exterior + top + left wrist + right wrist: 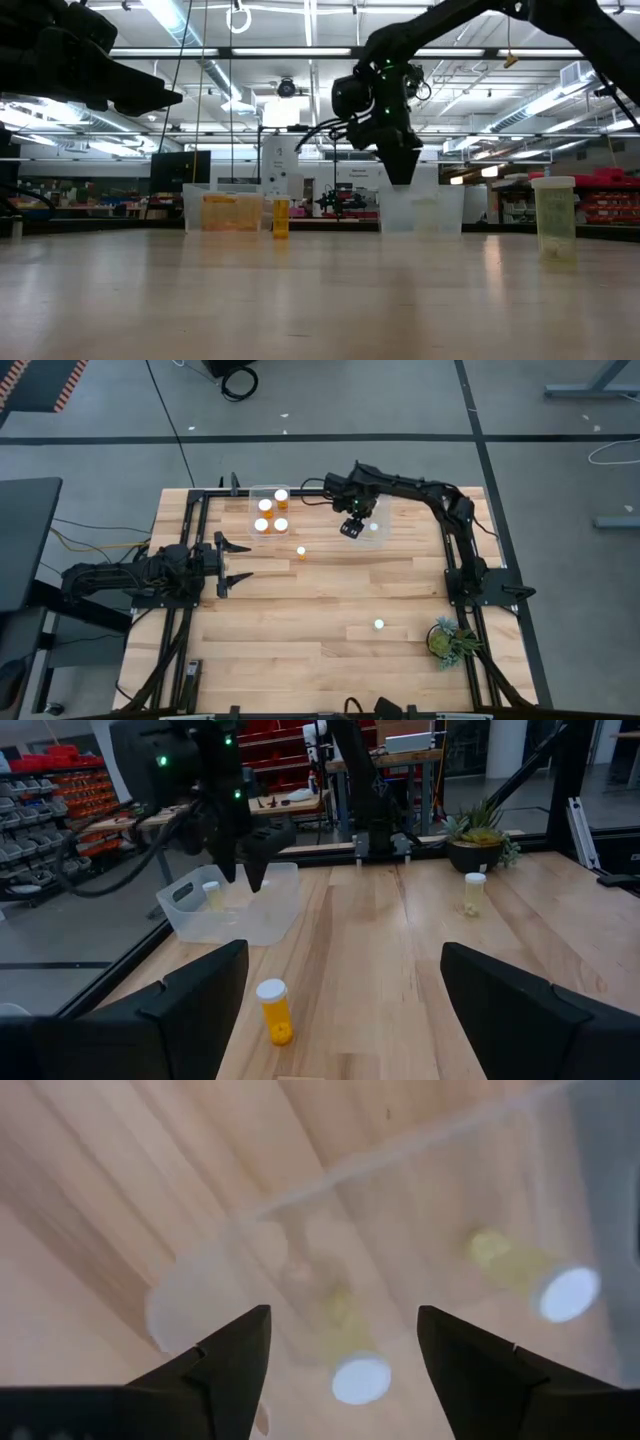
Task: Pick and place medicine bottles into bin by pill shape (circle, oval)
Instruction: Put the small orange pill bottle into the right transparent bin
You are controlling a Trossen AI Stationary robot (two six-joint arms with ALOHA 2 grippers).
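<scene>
Upper centre of the high view: right tool (352,526) hanging over a clear tub (372,520), fingers apart, nothing between them. Right wrist view confirms: dark fingers (228,1355) spread, two bottles (358,1370) with white caps lying below inside that tub, one nearer frame centre, second (550,1285) toward the right edge. Low view: same tool (400,165) pointing down just above the tub rim (420,192).

Left of it, second clear tub (268,510) holding four amber bottles (271,511) with white caps, seen from above.

Centre of high view: single amber bottle (301,552) upright on the bare counter (300,630), below and between the two tubs. Another bottle (379,625) lower right, well apart, near the green potted plant (450,640).

Left side of high view: left tool (233,558) at the counter edge, fingers spread wide, empty; left wrist view shows the amber bottle (274,1011) ahead between its fingers (200,995), not touching.
</scene>
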